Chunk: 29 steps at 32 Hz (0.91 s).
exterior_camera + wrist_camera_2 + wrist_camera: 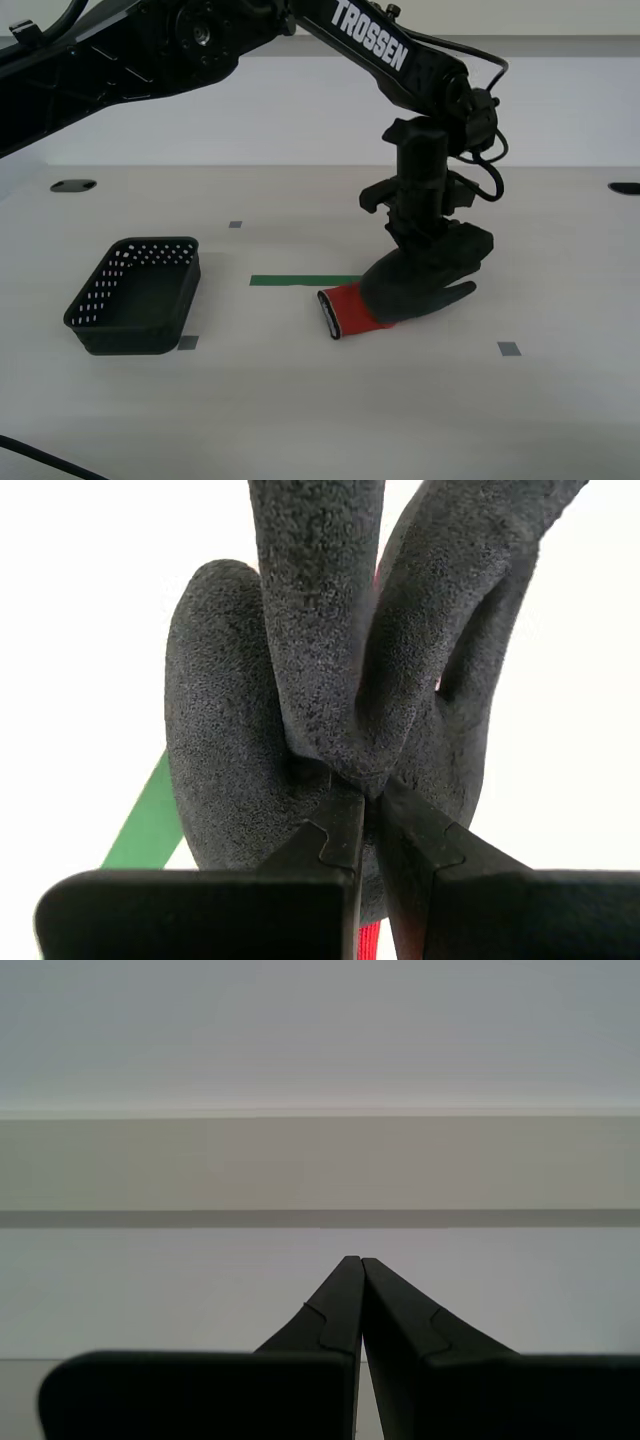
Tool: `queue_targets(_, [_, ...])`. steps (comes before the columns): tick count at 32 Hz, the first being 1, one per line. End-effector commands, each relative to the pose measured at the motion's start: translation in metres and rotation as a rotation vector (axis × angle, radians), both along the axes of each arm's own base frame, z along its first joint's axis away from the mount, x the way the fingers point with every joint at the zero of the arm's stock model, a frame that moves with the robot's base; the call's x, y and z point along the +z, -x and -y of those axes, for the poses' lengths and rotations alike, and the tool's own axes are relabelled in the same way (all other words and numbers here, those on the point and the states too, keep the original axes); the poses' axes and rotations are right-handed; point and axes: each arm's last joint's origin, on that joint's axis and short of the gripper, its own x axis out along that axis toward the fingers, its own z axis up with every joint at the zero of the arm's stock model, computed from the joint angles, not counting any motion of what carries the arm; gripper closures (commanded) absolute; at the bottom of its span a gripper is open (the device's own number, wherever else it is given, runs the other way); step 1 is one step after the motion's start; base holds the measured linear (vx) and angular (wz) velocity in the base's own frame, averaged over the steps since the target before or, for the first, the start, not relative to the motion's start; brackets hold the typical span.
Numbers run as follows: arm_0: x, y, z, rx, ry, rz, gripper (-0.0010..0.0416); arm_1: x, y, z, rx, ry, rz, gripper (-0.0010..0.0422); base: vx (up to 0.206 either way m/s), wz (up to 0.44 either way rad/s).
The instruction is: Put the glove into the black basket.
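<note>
The glove (405, 292), dark grey with a red wrist, hangs tilted with its cuff end touching the table, right of centre in the exterior view. My second gripper (428, 243) is shut on the glove's dark coated part (330, 660) from above. The black basket (138, 295) stands on the table at the exterior view's left, apart from the glove, with nothing seen inside it. My first gripper (360, 1260) is shut with nothing in it; its view faces a pale wall and it does not show in the exterior view.
A green tape strip (300, 281) lies on the table between basket and glove. Small grey tape squares (509, 349) mark the table. Dark holes (72, 186) sit at the table's far corners. A black cable (40, 458) crosses the near left corner.
</note>
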Motion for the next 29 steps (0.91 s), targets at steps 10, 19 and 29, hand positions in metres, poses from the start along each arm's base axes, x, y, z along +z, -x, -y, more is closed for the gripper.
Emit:
queue_targets(10, [0.001, 0.0, 0.0, -0.002, 0.0, 0.003, 0.0405, 0.079, -0.014, -0.016, -0.007, 0.035, 0.074, 0.0414, 0.0, 0.0])
queue_targets(19, [0.0, 0.0, 0.0, 0.0, 0.0, -0.001, 0.0405, 0.162, -0.036, -0.059, 0.072, 0.082, 0.134, 0.0413, 0.0, 0.0])
queue_targets(29, [0.0, 0.0, 0.0, -0.001, 0.0, -0.006, 0.0405, 0.238, -0.059, -0.134, 0.217, 0.108, 0.186, 0.0413, 0.0, 0.0])
